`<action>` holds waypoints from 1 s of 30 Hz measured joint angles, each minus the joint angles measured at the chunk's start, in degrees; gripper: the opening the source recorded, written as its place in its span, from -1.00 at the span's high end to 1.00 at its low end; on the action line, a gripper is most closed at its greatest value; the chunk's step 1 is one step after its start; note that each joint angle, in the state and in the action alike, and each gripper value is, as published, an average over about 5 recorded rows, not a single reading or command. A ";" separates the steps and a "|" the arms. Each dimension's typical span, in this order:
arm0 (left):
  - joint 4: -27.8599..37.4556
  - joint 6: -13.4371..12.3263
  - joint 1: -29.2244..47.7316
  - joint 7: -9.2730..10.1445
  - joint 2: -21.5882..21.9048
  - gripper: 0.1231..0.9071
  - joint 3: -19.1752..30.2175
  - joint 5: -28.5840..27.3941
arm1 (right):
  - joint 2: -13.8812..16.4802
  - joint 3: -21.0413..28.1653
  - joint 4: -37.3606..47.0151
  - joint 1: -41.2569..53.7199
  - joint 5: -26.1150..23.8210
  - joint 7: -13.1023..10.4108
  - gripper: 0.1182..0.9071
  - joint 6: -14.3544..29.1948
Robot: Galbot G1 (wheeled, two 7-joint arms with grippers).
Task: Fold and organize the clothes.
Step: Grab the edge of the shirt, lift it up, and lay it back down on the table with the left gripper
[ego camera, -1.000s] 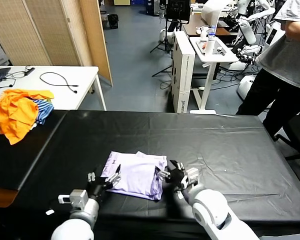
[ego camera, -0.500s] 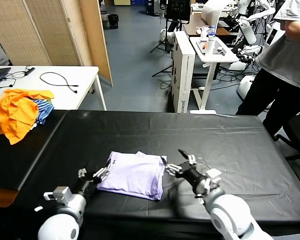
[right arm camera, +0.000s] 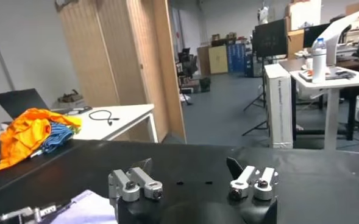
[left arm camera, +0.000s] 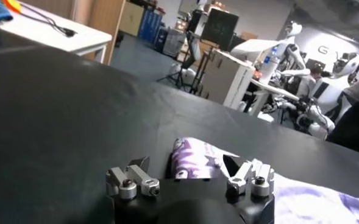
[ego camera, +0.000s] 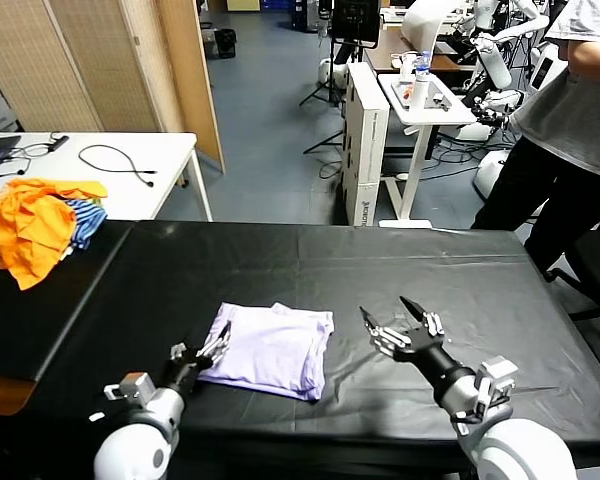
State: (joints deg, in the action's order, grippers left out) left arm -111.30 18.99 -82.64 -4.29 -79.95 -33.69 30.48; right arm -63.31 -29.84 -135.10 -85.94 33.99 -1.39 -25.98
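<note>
End effectors left (ego camera: 202, 355) and right (ego camera: 401, 325) gape empty beside folded T-shirt (ego camera: 270, 349).

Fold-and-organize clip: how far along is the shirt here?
Done: the pale lavender thin-fabric T-shirt lies folded into a compact rectangle on the black table. In hand: nothing; the left hand sits open at the shirt's edge, the right hand is open and raised beside it. Left: possibly only tidying or placing.
</note>
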 joint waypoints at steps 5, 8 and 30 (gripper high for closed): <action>-0.06 1.43 -0.13 -0.38 0.16 -1.00 -0.66 5.73 | -0.31 0.31 -0.10 -0.56 -0.39 -0.04 -1.00 0.00; -0.01 2.13 -0.12 -0.51 0.34 -1.00 -1.09 8.59 | -0.40 0.55 -0.20 -0.78 -0.63 -0.06 -1.00 0.01; 2.55 3.67 1.12 -0.65 0.30 -0.53 -1.71 14.22 | -1.18 1.55 -0.61 -1.41 -2.06 -0.09 -1.00 0.17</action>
State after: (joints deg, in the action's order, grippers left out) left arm -108.75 22.66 -81.52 -4.95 -79.65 -35.40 44.70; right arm -64.49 -28.29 -135.70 -87.34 31.93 -1.48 -25.81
